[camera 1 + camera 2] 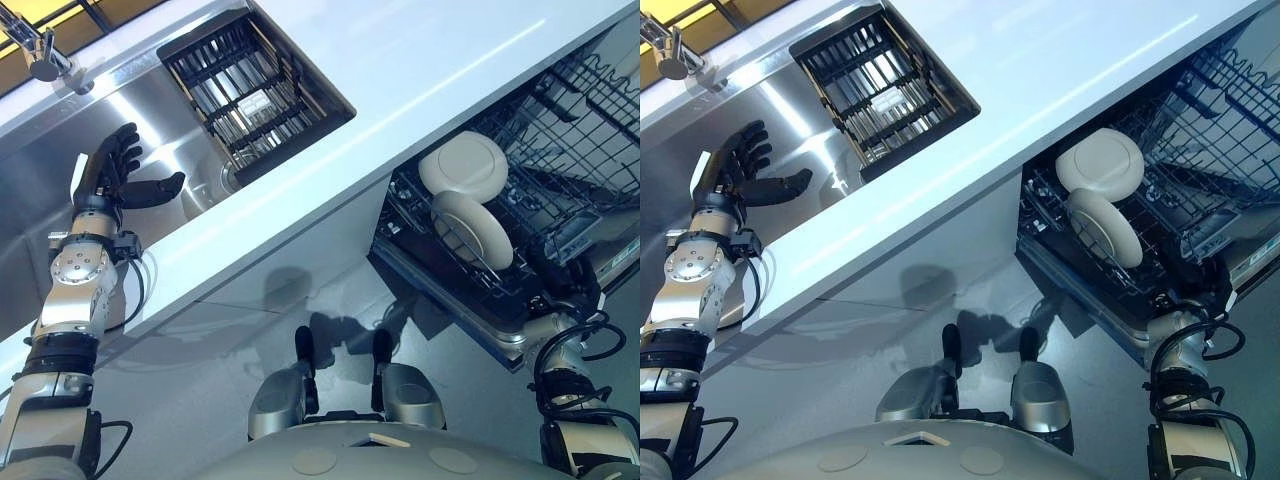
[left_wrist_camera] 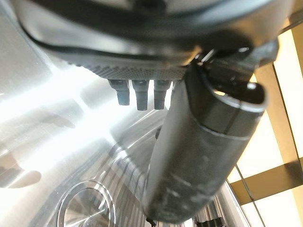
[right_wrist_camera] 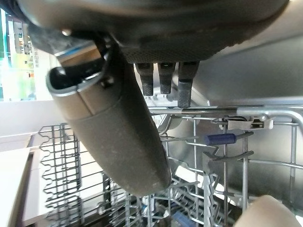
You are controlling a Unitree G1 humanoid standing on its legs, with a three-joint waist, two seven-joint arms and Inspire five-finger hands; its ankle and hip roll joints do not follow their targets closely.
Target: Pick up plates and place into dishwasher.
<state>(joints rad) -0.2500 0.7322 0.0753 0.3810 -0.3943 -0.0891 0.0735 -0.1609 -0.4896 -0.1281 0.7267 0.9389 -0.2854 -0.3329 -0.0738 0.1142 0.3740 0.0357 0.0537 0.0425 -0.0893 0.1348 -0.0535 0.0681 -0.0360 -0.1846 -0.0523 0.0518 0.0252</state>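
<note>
The farther cream round plate (image 1: 463,165) and the nearer cream round plate (image 1: 472,228) stand on edge, close together, in the dark wire lower rack (image 1: 575,130) of the open dishwasher (image 1: 455,300) on the right. They are upright most likely because the rack's wire tines hold them that way, so water can reach both faces and run off.

The right robot hand (image 3: 118,132) hangs at the near edge of that rack. Its thumb is out, its fingers are straight and it holds nothing, which reads as a hand clear of a load. A cream rim shows just beyond it in the right wrist view.

The left robot hand (image 1: 112,178) is raised over the stainless steel sink (image 1: 60,150) on the far left, fingers spread apart and empty, probably idle, with no plate in reach. To its right a black wire dish rack (image 1: 250,85) sits in the sink, beside the white tabletop (image 1: 430,70). No plate is in it.

No brand, label or other writing can be made out on the plates, the racks or the dishwasher.
</note>
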